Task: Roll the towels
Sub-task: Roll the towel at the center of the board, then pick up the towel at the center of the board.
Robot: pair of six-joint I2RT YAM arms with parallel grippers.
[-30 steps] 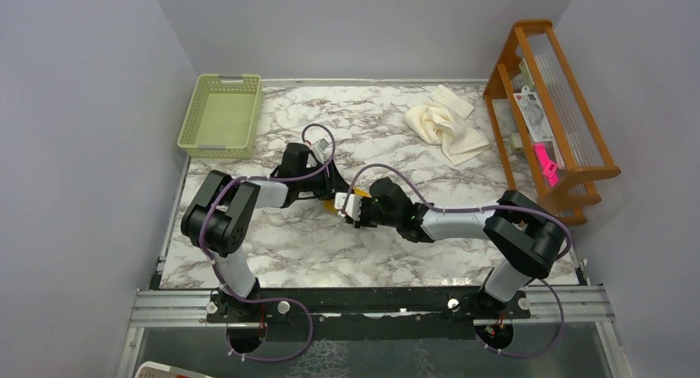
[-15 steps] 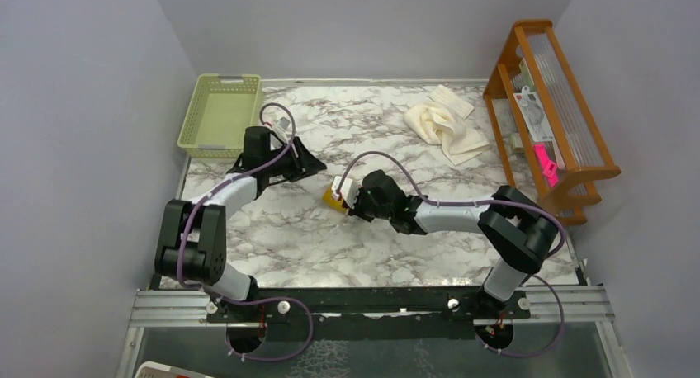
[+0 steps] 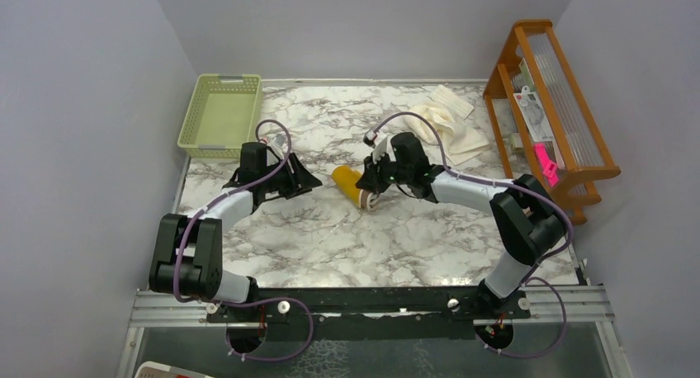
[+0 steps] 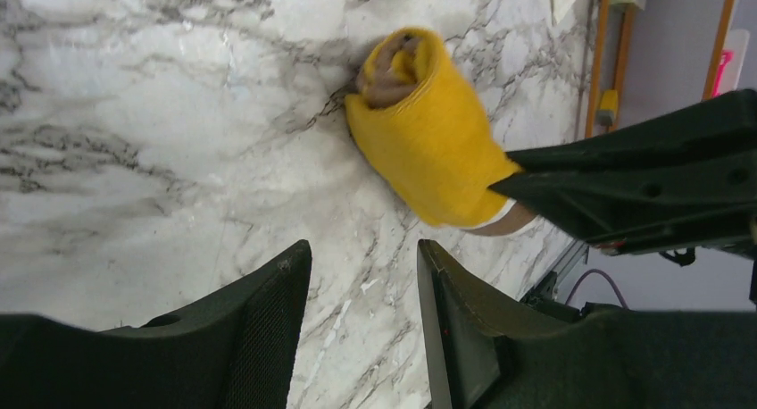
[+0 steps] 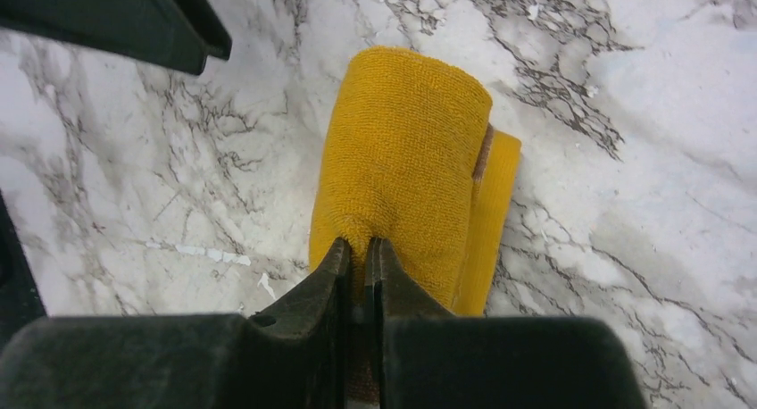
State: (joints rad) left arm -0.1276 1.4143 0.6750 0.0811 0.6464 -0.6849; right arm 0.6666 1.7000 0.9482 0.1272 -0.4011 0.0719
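The brown towel with mustard-yellow backing [image 3: 355, 187] lies rolled into a short yellow cylinder in the middle of the marble table. It also shows in the left wrist view [image 4: 428, 150] and the right wrist view [image 5: 406, 168]. My right gripper [image 3: 374, 185] is shut, pinching a fold of the roll's outer layer at its near end [image 5: 360, 259]. My left gripper [image 3: 310, 182] is open and empty, a short way left of the roll and apart from it [image 4: 361, 275]. The cream-white towel [image 3: 442, 129] lies crumpled and unrolled at the back right.
A light-green plastic basket [image 3: 221, 115] stands at the back left corner. A wooden rack [image 3: 553, 114] holding small items runs along the right edge. A left finger [image 5: 134, 20] shows at the top left of the right wrist view.
The left gripper has let go and drawn back to the left of the roll. The right arm has moved slightly toward the back with the roll, which now lies uncovered.
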